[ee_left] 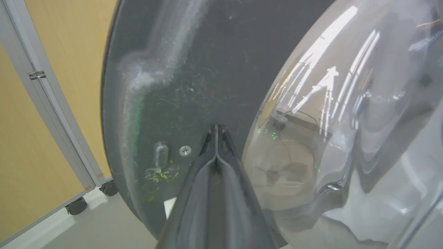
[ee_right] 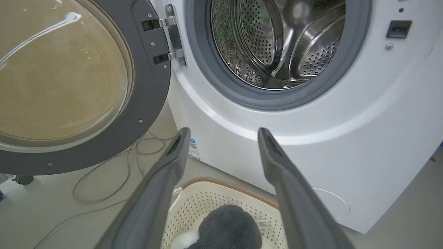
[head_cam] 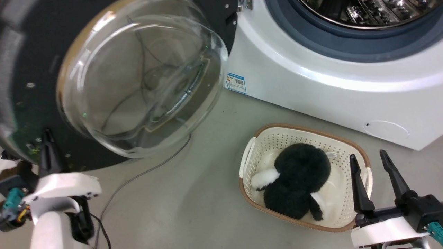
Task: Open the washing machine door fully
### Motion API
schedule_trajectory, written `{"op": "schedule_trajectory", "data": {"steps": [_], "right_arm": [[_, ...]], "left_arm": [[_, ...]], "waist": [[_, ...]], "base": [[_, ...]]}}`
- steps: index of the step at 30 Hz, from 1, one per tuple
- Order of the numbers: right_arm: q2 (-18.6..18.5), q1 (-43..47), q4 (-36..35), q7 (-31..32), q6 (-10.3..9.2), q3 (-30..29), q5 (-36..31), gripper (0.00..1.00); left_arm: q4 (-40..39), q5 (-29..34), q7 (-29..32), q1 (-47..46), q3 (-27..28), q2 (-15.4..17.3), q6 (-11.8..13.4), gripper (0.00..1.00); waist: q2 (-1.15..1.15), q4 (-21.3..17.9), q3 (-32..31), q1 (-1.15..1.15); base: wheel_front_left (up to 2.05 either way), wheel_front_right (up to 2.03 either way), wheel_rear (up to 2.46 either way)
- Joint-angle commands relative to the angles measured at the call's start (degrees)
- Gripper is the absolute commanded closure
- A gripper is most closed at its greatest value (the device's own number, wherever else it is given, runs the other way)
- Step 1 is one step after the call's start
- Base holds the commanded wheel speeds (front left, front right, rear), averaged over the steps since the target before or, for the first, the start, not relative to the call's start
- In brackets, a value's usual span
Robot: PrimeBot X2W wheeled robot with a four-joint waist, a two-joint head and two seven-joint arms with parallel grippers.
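One door (head_cam: 34, 114): swung wide off washer (head_cam: 311, 79)
Left gripper (ee_left: 216, 128): jaws clenched, empty, tips at door's inner face
Right gripper (head_cam: 368, 155): jaws released, above basket (head_cam: 311, 128)

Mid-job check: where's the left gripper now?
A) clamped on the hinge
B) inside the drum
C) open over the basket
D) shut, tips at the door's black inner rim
D: the left gripper has its fingers together, tips at the black inner rim of the washing machine door.
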Motion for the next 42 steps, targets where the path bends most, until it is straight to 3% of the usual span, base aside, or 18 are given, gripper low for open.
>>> {"op": "schedule_trajectory", "data": {"steps": [1,21,31,42], "right_arm": [[-0.5,-1.2,-0.2,-0.2,0.05,-0.2,-0.2,0.00],[-0.7,-2.6,-0.3,-0.2,0.05,-0.6,-0.5,0.00],[0.6,-1.4,0.3,-0.2,0.05,-1.1,0.0,0.00],[0.9,2.3,-0.4,-0.2,0.05,-2.2,1.8,0.00]], "left_arm": [[1.3,0.7,-0.3,-2.0,1.6,0.6,-0.6,1.00],[8.9,4.2,-0.3,-7.8,10.6,2.7,-2.6,1.00],[1.5,7.4,-0.3,-0.4,9.5,1.1,-3.2,1.00],[-7.2,9.8,-0.3,6.2,2.7,0.4,-6.7,1.00]], "waist": [[0.00,-0.6,0.6,-0.01],[0.00,-4.7,1.7,-0.01],[0.00,-6.4,-4.4,-0.01],[0.00,-7.5,-12.5,-0.01]], "base": [[0.00,0.00,0.00],[0.00,0.00,0.00],[0.00,0.00,0.00],[0.00,0.00,0.00]]}}
